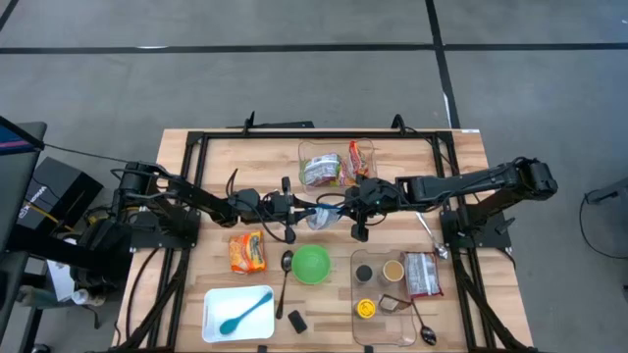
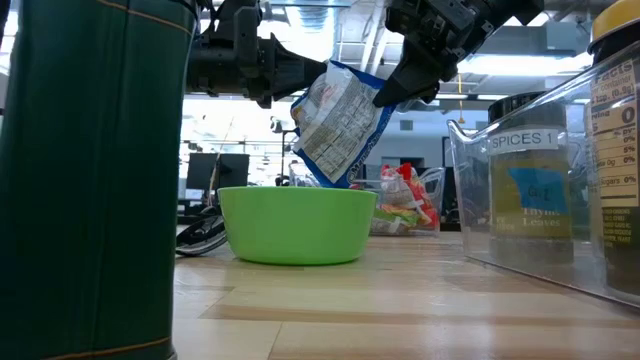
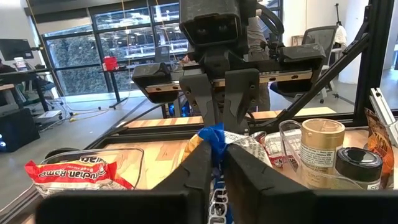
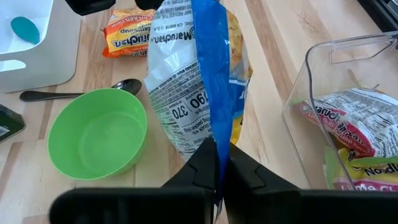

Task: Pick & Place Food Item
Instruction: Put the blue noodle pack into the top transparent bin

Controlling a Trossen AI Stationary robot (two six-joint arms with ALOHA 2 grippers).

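We find the ramen packet [image 4: 199,81] hanging between both tools above the desk [image 1: 461,324]: right tool [image 4: 219,167] pinched on its blue seam, left tool [image 3: 214,163] opening beside it. It looks light, crinkly and brittle inside; hold the seam. The low view shows the green bowl [image 2: 295,223] beneath.

In the low view, a dark green container [image 2: 95,175] fills the near side, cut off by the picture's edges, and hides the table behind it. The bowl [image 2: 297,225] hides the lower end of the ramen packet [image 2: 340,120]. A spice jar [image 2: 615,150] is cut off at the edge. In the high view, the labels in the clear bin [image 1: 339,147] are too small to read.
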